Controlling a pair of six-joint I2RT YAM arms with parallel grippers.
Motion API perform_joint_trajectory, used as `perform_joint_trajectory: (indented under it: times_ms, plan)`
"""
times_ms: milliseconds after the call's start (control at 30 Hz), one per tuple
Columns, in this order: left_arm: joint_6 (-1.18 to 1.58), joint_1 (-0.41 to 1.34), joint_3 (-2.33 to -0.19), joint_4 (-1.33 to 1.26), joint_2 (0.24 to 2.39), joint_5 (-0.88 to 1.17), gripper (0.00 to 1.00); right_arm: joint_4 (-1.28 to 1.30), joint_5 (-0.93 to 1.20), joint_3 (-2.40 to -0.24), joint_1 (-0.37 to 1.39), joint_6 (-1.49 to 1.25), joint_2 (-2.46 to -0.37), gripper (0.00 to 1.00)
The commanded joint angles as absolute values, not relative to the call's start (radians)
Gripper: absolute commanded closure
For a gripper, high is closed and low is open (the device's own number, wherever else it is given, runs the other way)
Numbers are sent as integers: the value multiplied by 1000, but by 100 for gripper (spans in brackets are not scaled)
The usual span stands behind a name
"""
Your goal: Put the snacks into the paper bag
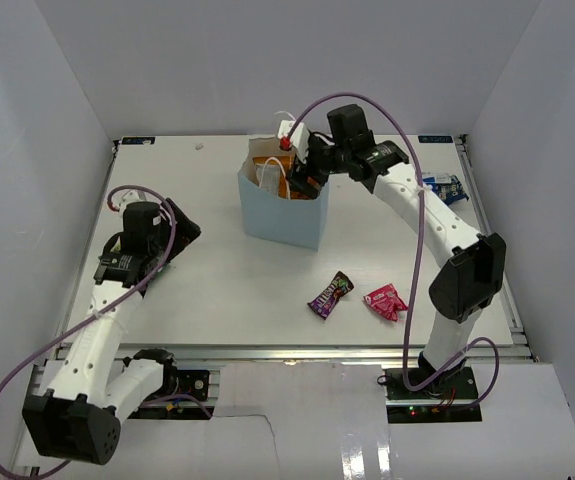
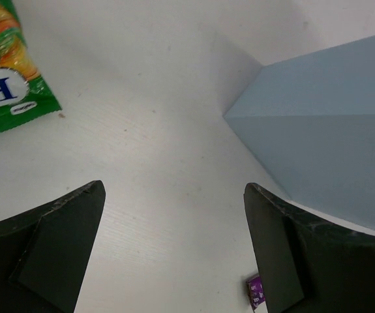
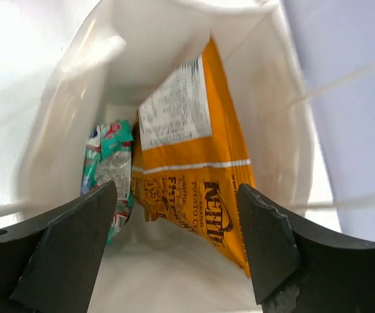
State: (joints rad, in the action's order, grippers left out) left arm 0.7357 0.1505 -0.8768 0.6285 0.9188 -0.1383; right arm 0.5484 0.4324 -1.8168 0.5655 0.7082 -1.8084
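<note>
The pale blue paper bag (image 1: 285, 215) stands upright at mid table. My right gripper (image 1: 303, 178) is open above its mouth and looks down inside (image 3: 177, 241). The large orange chip bag (image 3: 194, 176) and the teal-red packet (image 3: 105, 169) lie inside the bag. The small purple packet (image 1: 330, 294) and the pink-red packet (image 1: 386, 301) lie on the table in front of the bag. The blue-white bag (image 1: 443, 187) lies at the right edge. My left gripper (image 1: 179, 235) is open and empty left of the bag (image 2: 174, 241). The green-yellow packet (image 2: 4, 72) lies beneath it.
The white table (image 1: 237, 290) is walled by grey panels at the back and both sides. The bag's thin white handles (image 1: 270, 172) stick up by the right gripper. In the left wrist view the bag's corner (image 2: 324, 143) is close on the right, with the purple packet (image 2: 255, 292) by the right finger.
</note>
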Motion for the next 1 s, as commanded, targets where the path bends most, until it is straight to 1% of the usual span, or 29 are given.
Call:
perform_joint_trajectory:
  times_ms: [0, 67, 133, 233, 333, 400, 467, 500, 533, 567, 633, 700, 767, 833, 967]
  plan:
    - [799, 85, -962, 761, 1002, -178, 2, 543, 460, -1917, 540, 652, -1698, 20]
    - [804, 43, -997, 799, 1035, -175, 2, 545, 448, -1940, 514, 621, -1683, 17]
    - [787, -41, -1018, 819, 1090, -178, 2, 546, 442, -1941, 470, 598, -1657, 14]
    - [743, -126, -1058, 838, 1179, -207, 2, 561, 472, -1893, 396, 571, -1614, 14]
    - [724, -182, -1107, 859, 1261, -262, 2, 563, 524, -1763, 326, 560, -1545, 14]
    - [700, -231, -1118, 841, 1330, -244, 2, 561, 560, -1644, 287, 558, -1490, 14]
    - [646, -273, -1112, 795, 1386, -180, 2, 563, 587, -1564, 269, 561, -1451, 13]
    - [622, -326, -1109, 782, 1406, -146, 2, 563, 618, -1525, 255, 568, -1412, 13]
    - [600, -354, -1111, 773, 1428, -106, 2, 563, 630, -1450, 252, 569, -1392, 12]
    - [538, -382, -1109, 750, 1460, -18, 2, 564, 646, -1416, 250, 571, -1375, 12]
    - [476, -435, -1085, 709, 1473, 72, 2, 565, 693, -1327, 242, 575, -1329, 12]
    - [428, -494, -1062, 644, 1473, 158, 2, 561, 719, -1284, 241, 577, -1296, 12]
    - [422, -532, -1052, 620, 1479, 192, 2, 560, 732, -1240, 236, 572, -1286, 12]
    - [407, -566, -1048, 614, 1491, 180, 2, 560, 741, -1210, 229, 569, -1272, 12]
    - [397, -624, -987, 569, 1543, 213, 2, 560, 753, -1183, 212, 566, -1267, 12]
